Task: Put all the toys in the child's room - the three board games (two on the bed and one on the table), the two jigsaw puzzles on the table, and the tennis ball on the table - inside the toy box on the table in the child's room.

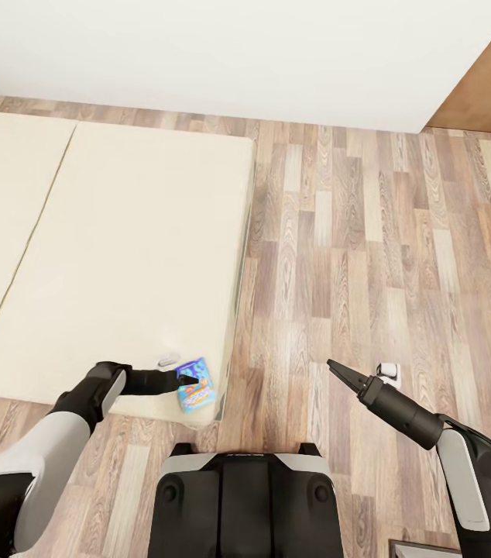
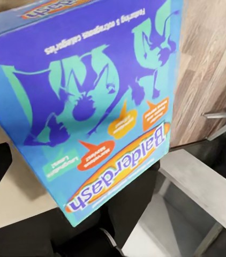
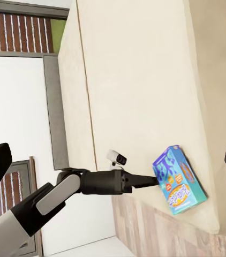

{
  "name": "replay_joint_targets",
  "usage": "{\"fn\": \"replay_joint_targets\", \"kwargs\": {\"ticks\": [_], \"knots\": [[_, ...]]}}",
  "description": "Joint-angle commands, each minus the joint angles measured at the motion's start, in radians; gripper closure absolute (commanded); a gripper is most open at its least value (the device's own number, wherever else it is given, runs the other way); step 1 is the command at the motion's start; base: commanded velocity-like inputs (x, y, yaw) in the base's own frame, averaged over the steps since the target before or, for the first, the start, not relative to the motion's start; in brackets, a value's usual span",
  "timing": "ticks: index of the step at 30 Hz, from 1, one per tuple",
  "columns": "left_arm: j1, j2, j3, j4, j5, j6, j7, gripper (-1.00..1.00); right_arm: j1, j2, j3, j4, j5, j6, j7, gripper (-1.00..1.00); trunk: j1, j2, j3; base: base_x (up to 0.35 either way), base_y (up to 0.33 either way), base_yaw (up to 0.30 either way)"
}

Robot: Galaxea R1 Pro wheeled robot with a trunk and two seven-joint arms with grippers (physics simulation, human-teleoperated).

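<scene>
Touching the small blue Balderdash board game [image 1: 196,385] at the bed's [image 1: 121,232] corner, the left gripper [image 1: 190,380] is at its tilted edge; right gripper [image 1: 335,367] hovers closed over the floor [image 1: 369,232].

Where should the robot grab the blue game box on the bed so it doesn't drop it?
Probably by a long thin edge, one finger on each flat face. The blue box lies near the bed's corner, tilted with one side lifted, so that raised edge is open to the left gripper, which is at it from the bed side. Its wide cover looks too broad to span.
</scene>
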Motion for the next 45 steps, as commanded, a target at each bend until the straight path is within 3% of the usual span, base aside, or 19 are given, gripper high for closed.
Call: {"fn": "replay_joint_targets", "kwargs": {"ticks": [1, 9, 45], "knots": [[0.000, -0.004, 0.003, 0.000, 0.002, 0.008, -0.002, -1.00, 0.000, 0.000, -0.001, 0.000, 0.000, 0.005, 0.003, -1.00, 0.001, -0.001, -0.001, 0.000, 0.000, 0.000], [0.000, -0.018, 0.003, 0.000, 0.002, 0.011, -0.002, -1.00, 0.000, 0.000, -0.001, 0.000, -0.001, 0.005, 0.003, -1.00, 0.001, -0.001, -0.001, 0.000, 0.000, 0.000], [0.000, -0.019, 0.004, 0.001, 0.002, 0.012, 0.000, -1.00, 0.000, 0.000, -0.001, 0.000, 0.000, 0.005, 0.003, -1.00, 0.001, -0.001, -0.001, 0.000, 0.000, 0.000]]}}
